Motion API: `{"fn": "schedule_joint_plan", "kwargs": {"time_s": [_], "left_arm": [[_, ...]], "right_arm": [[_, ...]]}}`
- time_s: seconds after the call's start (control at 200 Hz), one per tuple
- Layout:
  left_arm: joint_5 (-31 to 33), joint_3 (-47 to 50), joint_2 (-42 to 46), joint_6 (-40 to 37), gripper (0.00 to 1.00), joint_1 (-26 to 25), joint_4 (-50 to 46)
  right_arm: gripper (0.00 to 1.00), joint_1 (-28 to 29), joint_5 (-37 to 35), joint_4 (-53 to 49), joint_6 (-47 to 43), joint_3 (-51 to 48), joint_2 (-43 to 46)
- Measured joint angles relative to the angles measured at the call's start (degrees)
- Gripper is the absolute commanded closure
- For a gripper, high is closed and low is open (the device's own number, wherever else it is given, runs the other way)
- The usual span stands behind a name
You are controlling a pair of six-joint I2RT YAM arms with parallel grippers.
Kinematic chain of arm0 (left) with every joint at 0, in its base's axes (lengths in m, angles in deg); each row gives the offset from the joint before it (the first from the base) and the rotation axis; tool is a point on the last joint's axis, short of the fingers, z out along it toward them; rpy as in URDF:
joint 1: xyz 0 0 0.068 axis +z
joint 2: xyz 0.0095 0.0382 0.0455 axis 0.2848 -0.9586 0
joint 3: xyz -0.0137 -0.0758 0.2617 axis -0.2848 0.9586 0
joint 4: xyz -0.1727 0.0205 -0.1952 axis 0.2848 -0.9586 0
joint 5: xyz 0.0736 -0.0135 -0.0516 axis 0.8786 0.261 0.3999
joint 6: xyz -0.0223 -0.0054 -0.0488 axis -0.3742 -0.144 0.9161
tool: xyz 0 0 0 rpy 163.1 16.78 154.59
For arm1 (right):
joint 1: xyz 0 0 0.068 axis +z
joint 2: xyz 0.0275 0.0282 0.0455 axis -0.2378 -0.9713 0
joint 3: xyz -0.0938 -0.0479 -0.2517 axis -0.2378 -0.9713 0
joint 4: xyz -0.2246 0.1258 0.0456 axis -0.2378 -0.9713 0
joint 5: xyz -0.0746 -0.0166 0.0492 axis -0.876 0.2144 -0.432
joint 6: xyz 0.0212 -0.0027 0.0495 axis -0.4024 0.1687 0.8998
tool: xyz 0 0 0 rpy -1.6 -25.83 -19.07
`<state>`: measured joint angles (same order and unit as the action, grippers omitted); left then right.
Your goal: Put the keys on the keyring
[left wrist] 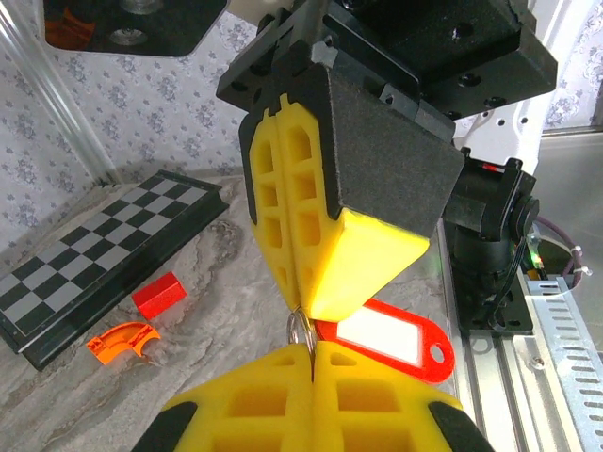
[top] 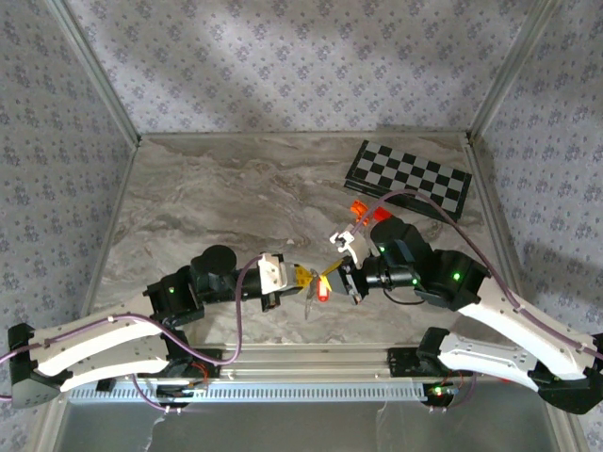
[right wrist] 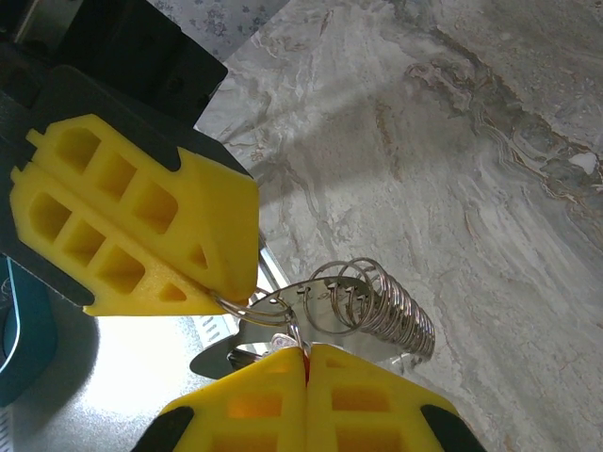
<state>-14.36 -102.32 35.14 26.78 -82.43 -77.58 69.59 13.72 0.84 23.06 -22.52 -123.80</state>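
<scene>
Holding the keyring [right wrist: 382, 309] from both sides, my left gripper [left wrist: 311, 350] and right gripper [right wrist: 303, 353] are clamped shut, lower centre of the top view; the keys [left wrist: 394, 341] dangle beneath. Uneven pulling could slip everything loose.

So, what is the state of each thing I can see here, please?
Left pincer: shut on the ring.
Right pincer: shut on the ring.
Ring: pinched from both sides, off the table.
Keyring: coiled, hanging beside the ring.
Keys: hanging under the ring, red tag alongside.
Chessboard: flat on the table.
Red block: lying on the table.
Orange piece: lying on the table.
</scene>
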Motion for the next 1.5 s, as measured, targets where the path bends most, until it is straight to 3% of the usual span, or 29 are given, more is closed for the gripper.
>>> {"fn": "schedule_joint_plan", "kwargs": {"time_s": [0.265,0.555,0.845,0.995,1.174,1.499], "left_arm": [[0.00,0.00,0.00,0.00,1.00,0.00,0.33],[-0.07,0.00,0.00,0.02,1.00,0.00,1.09],[-0.28,0.50,0.74,0.02,1.00,-0.02,1.27],[-0.90,0.52,1.14,0.02,1.00,-0.02,1.62],[-1.18,0.52,1.14,0.02,1.00,-0.02,1.70],[-3.17,0.52,1.14,0.02,1.00,-0.02,1.68]], "right_arm": [[0.91,-0.44,0.24,0.28,0.83,-0.33,0.28],[0.91,-0.85,0.46,1.07,1.66,-1.05,1.46],[0.80,-1.51,0.61,1.49,1.90,-1.29,0.31],[0.86,-1.70,0.20,1.46,1.88,-1.29,-0.70],[0.85,-1.70,0.15,1.49,1.86,-1.29,-0.68],[0.61,3.28,-1.01,2.34,-2.51,-2.62,4.24]]}}
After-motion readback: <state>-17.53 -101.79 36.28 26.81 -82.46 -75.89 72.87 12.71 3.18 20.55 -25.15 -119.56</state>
